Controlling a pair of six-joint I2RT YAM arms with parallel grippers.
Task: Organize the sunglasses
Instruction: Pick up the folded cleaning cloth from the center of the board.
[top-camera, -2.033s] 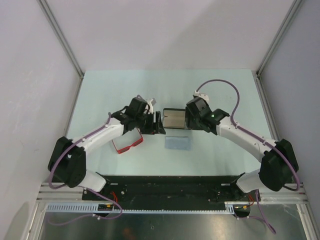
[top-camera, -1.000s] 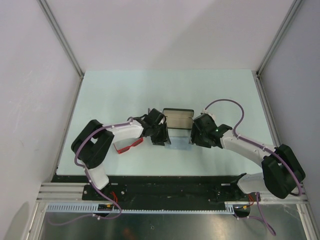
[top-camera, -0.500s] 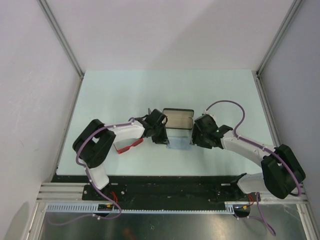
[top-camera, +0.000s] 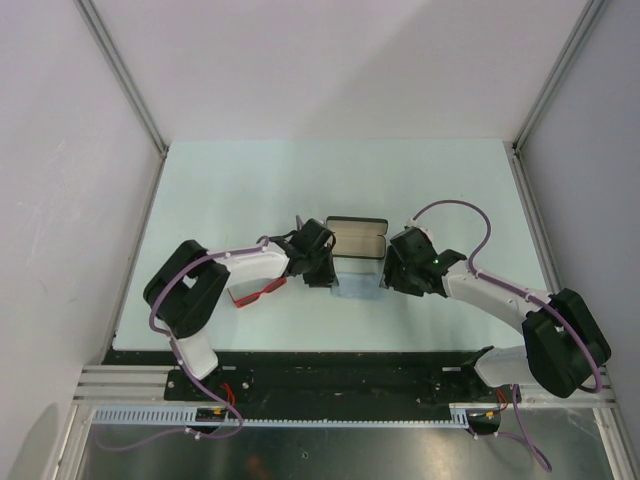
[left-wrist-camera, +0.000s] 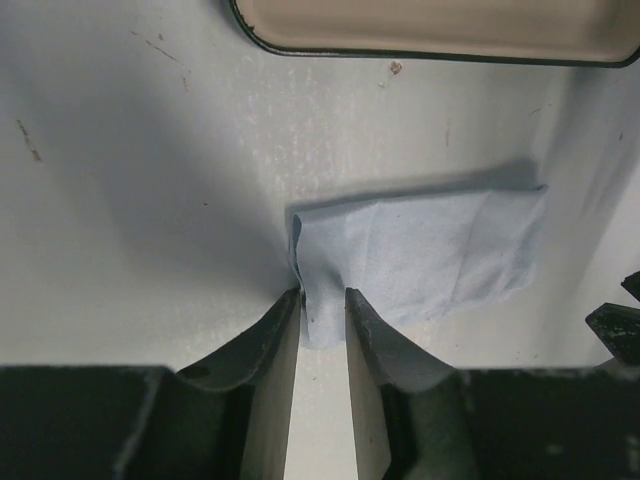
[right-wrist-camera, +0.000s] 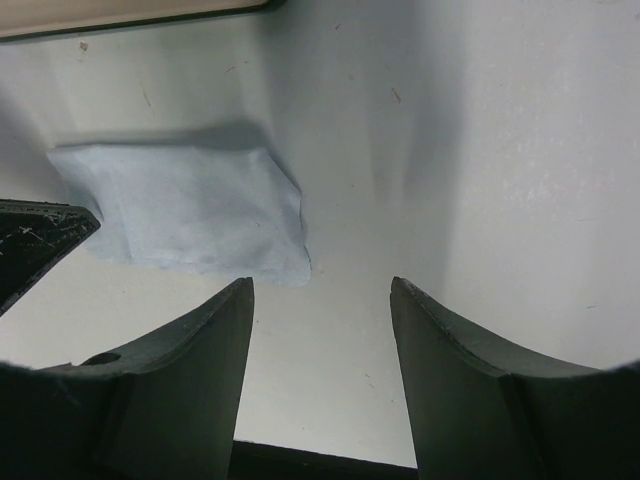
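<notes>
L gripper (left-wrist-camera: 322, 297) & R gripper (right-wrist-camera: 320, 290) moved from case (top-camera: 356, 237) down to cloth (left-wrist-camera: 430, 250); L part open around its corner, R wide open, empty.

My left pincer (left-wrist-camera: 323, 295) and right pincer (right-wrist-camera: 320, 285) flank the pale blue cloth (left-wrist-camera: 440, 250) from either side, leaving little room between them, while the open black case (top-camera: 357, 238) walls off the far side just beyond it. The red sunglasses (top-camera: 262, 291) crowd the near side of my left forearm. The table (top-camera: 250, 190) lies bare behind the case and out toward both side edges.
</notes>
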